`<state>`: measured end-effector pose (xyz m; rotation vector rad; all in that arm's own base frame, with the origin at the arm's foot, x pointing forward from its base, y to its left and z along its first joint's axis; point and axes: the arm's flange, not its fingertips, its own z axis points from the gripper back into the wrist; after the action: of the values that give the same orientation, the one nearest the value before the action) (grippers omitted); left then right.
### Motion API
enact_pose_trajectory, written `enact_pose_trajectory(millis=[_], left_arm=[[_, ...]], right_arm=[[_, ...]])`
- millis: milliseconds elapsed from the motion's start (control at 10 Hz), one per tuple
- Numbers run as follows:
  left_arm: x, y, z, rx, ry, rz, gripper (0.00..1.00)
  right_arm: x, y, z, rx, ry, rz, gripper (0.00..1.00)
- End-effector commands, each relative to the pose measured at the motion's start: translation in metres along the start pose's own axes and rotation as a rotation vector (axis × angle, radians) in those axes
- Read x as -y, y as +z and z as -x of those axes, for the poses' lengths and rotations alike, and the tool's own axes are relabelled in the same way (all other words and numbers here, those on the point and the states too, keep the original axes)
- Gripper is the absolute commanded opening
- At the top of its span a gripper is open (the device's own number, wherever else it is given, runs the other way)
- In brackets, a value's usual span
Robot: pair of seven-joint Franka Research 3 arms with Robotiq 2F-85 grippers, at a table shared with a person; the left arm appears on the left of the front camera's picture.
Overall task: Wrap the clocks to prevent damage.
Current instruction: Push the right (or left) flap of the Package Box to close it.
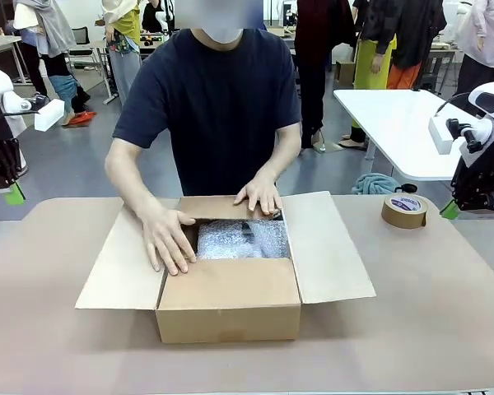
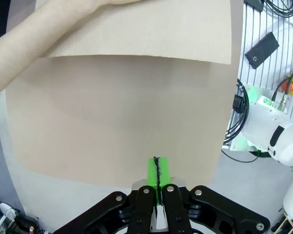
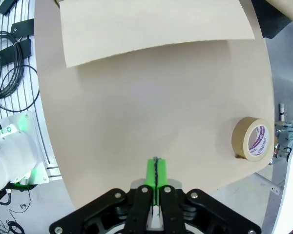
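an open cardboard box [image 1: 228, 309] sits in the middle of the tan worktop [image 1: 58, 346], its side flaps spread flat and its near flap folded inward. down inside it, toward the far wall, lies a bubble-wrapped bundle [image 1: 243, 239]; something dark shows faintly through the wrap, but what it is cannot be made out. a person in a dark t-shirt [image 1: 210, 107] stands at the far side, leaning over the box: one hand [image 1: 169, 240] lies flat, fingers spread, where the flap on the picture's left meets the near flap, and the other hand [image 1: 259, 196] rests on the far flap, just above the bundle. a roll of brown tape [image 1: 404, 211] stands on the worktop to the picture's right of the box, apart from its flap. the left gripper [image 1: 15, 194] hangs at the picture's left edge, well clear of the box, and in its wrist view the left gripper's green pads [image 2: 152, 170] are pressed together on nothing, above bare worktop, with a box flap [image 2: 136, 29] and the person's forearm [image 2: 19, 63] farther off. the right gripper [image 1: 449, 210] hangs at the right edge, near the tape; its own view shows it clenched and empty too [image 3: 156, 168], with the tape roll off to one side.
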<state>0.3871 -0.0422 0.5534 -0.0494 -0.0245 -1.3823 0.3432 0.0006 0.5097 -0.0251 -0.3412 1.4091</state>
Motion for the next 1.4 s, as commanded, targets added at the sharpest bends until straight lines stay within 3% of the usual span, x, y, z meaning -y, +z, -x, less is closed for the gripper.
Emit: enact_pose_trajectory(millis=[0,1300], left_arm=[[0.0004,-0.0001,-0.0012,0.006,0.015,0.004,0.0],[0.0,0.0,-0.0001,0.0,0.0,0.0,0.0]], right_arm=[[-0.0003,-0.0013,-0.0008,0.008,-0.014,-0.004,0.01],[-0.0003,-0.0013,-0.0008,0.008,-0.014,-0.004,0.01]])
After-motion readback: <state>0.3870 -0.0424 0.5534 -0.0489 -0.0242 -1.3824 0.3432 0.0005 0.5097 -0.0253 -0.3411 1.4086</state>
